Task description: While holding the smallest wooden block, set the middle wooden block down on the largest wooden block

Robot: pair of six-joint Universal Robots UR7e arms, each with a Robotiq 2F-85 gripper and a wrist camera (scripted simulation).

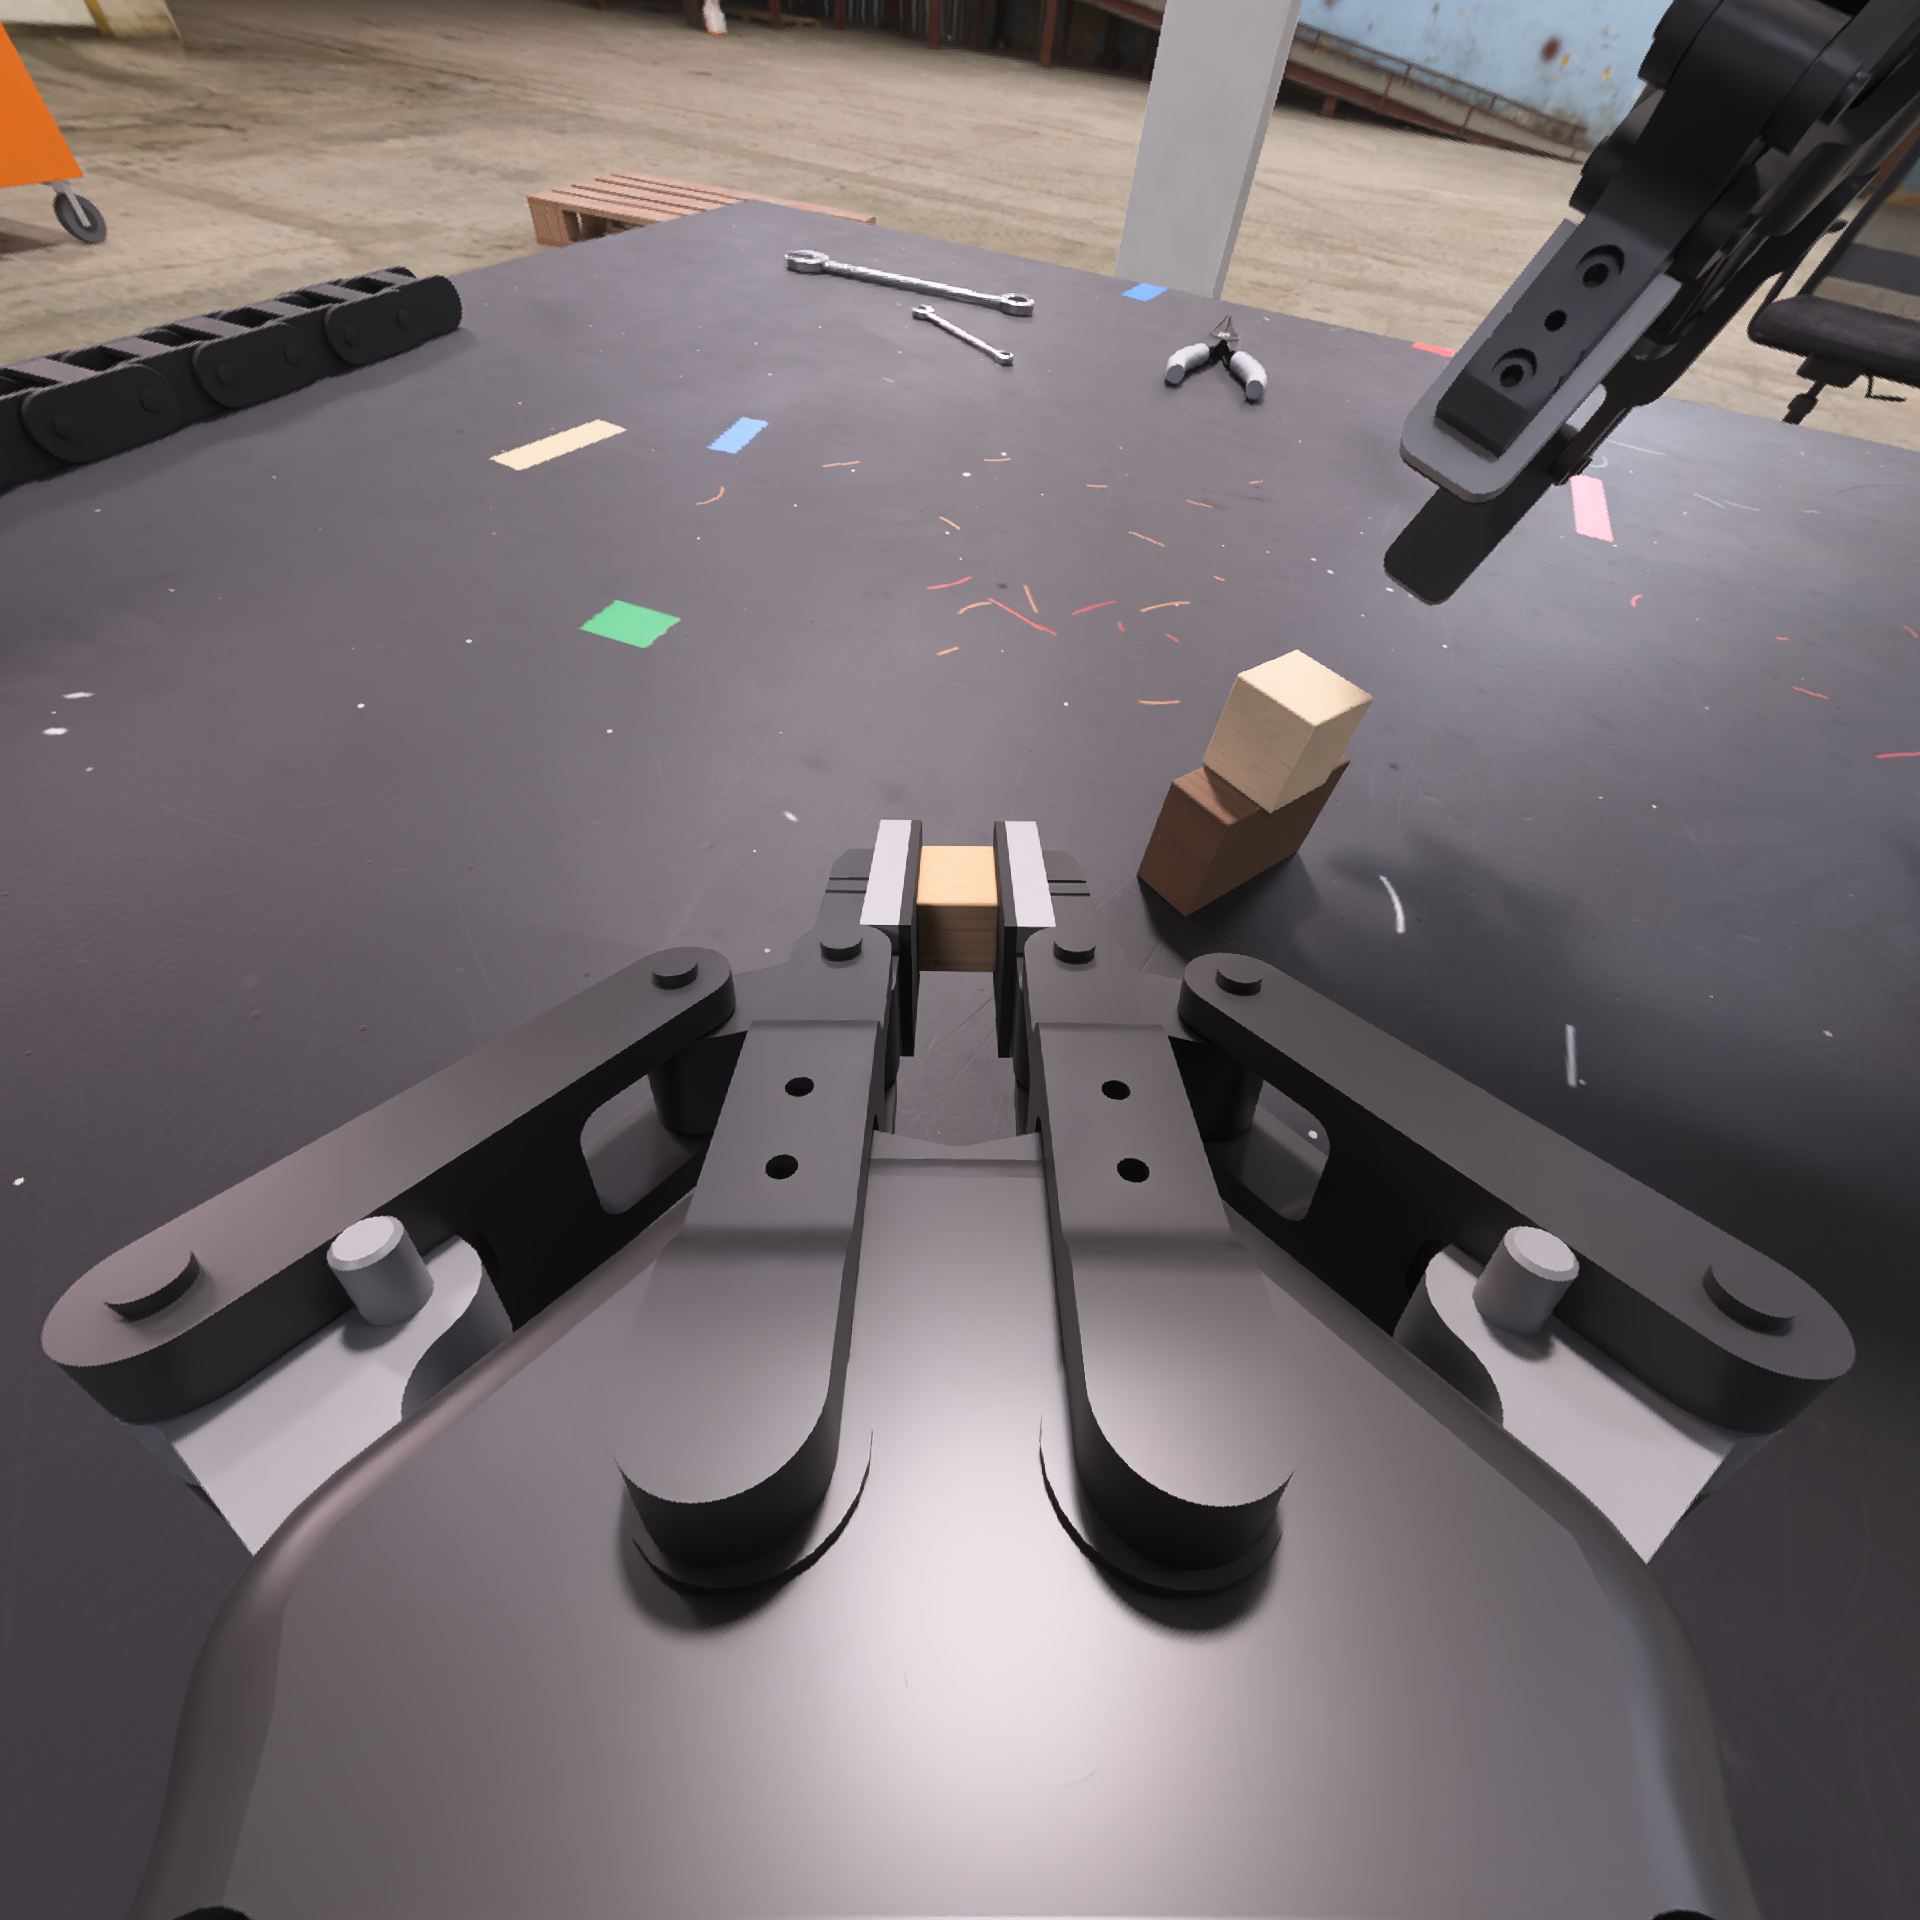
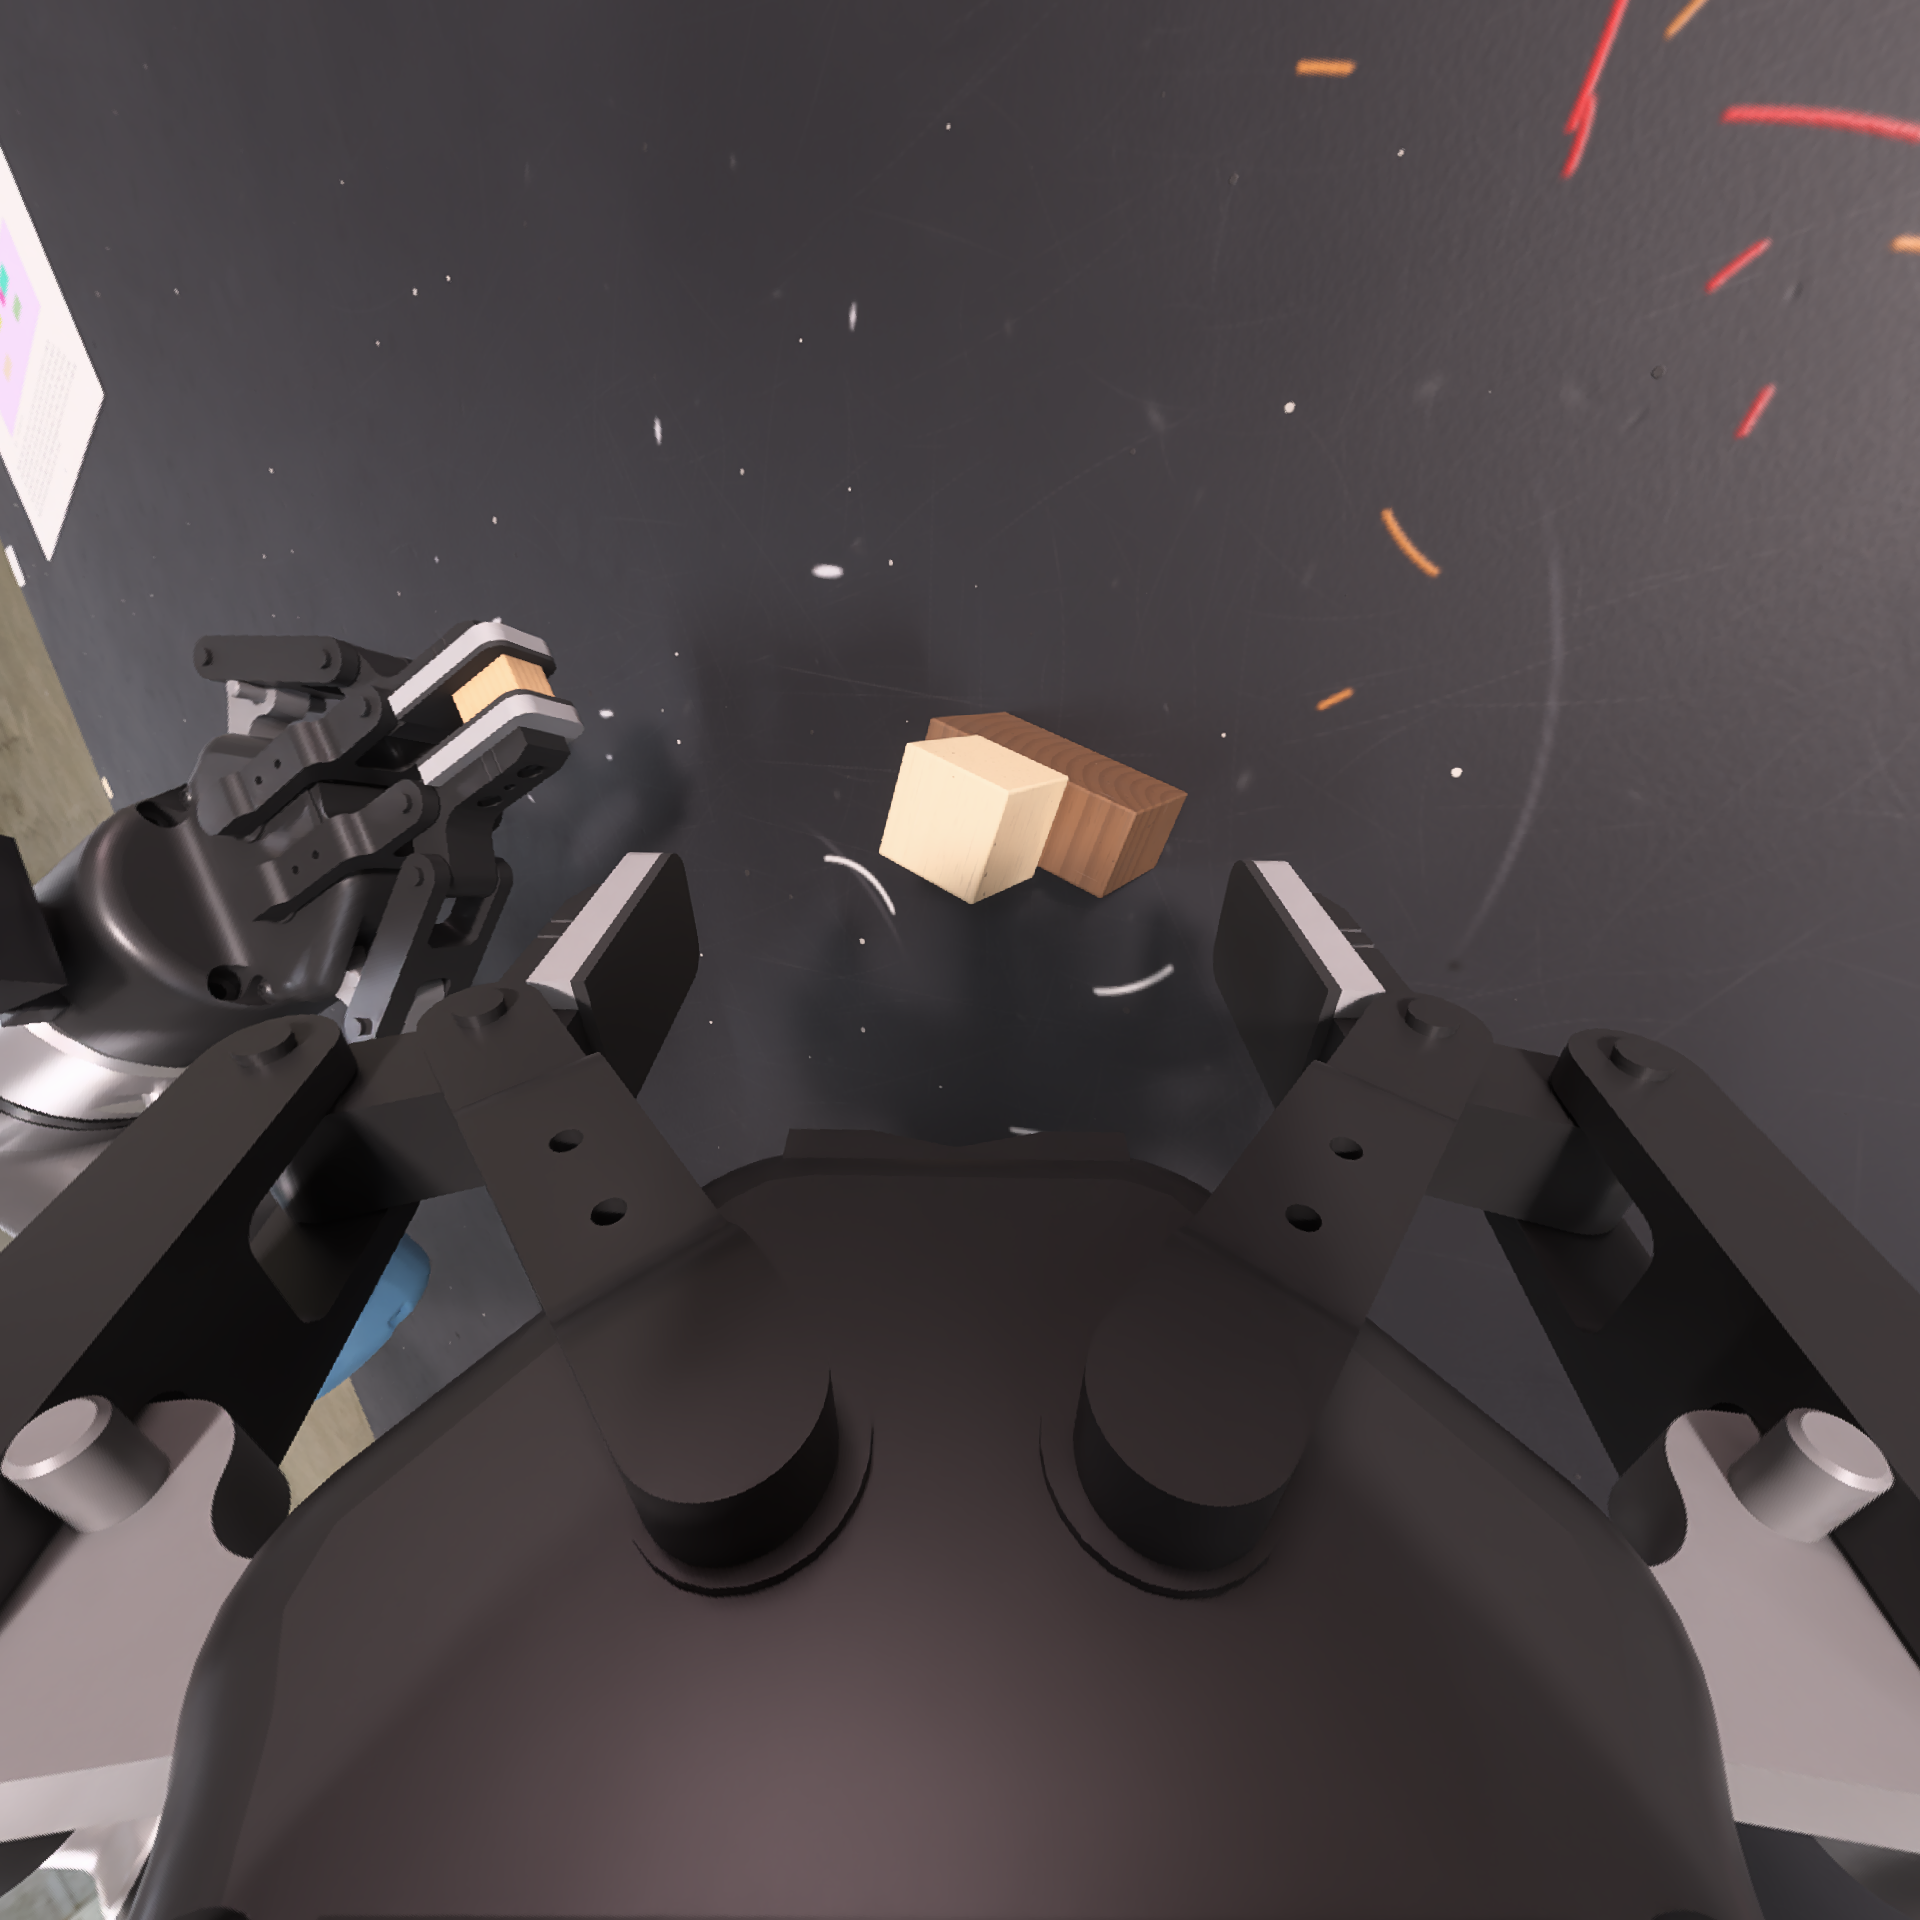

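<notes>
**Stacking done, small block held aloft**

Gripping tight, that's our left pincer (image 1: pixel 957 883), both pads pressed flat against the sides of the smallest wooden block (image 1: pixel 957 902), a tan cube that sits squarely between the fingertips. From the right wrist view we can see it off to one side, clamped on that same little cube and held clear of the table (image 2: pixel 1039 312).

Now look at the stack! The middle wooden block (image 2: pixel 966 821), pale cream, rests on the largest wooden block (image 2: pixel 1112 816), the dark brown one. It sits level but off-centre, overhanging one edge of the brown block, which itself lies flat on the table. The two are touching; we cannot tell how firmly the pale one is seated.

And our right pincer (image 2: pixel 956 935)? Wide apart, nothing between its pads, hanging above the stack with the two blocks framed in the gap. From the left wrist view it (image 1: pixel 1455 520) shows high and to one side of the blocks, well clear of them.

Farther back on the table we spot two wrenches (image 1: pixel 909 278), a pair of pliers (image 1: pixel 1216 361), a black cable chain (image 1: pixel 229 358) and scraps of coloured tape (image 1: pixel 630 623).
</notes>
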